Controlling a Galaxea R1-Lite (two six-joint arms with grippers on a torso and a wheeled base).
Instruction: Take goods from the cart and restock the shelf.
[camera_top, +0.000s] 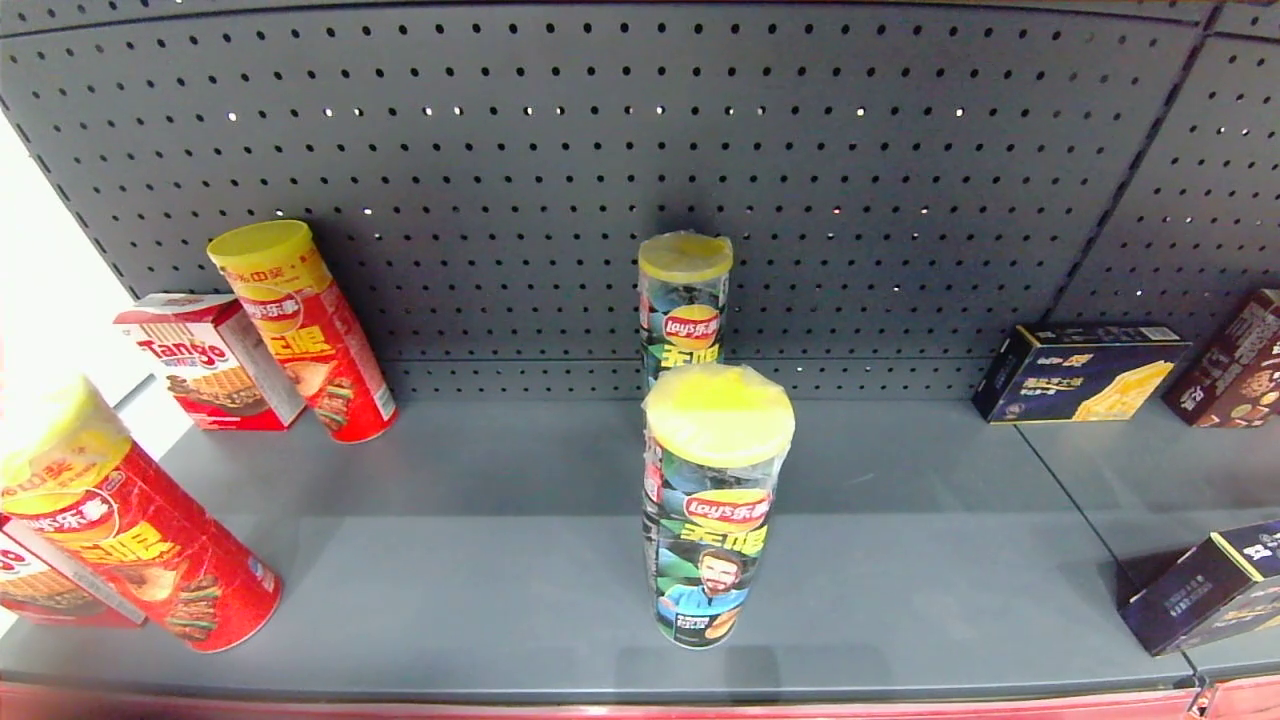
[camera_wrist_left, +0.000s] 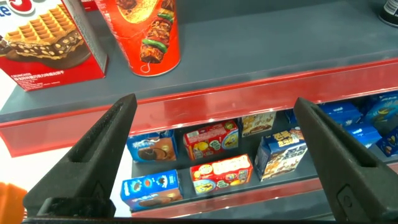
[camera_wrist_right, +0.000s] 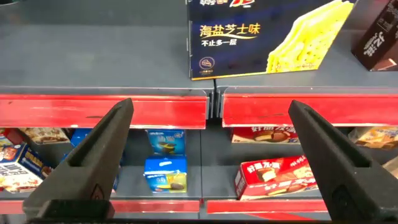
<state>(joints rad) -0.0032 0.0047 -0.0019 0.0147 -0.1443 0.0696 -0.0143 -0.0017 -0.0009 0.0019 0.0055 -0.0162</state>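
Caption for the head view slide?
Front green chip can and rear one stand centred on the shelf; red cans left, dark boxes right.

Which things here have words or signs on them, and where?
Front green can: round logo, big yellow characters on its side.
Back green can: same logo, lower part hidden.
Back red can: logo, yellow characters.
Front red can: the same.
Red wafer box: big word on its front.
Dark blue box: white characters; the small print is unreadable.
Lower-shelf boxes: brand names readable on some.
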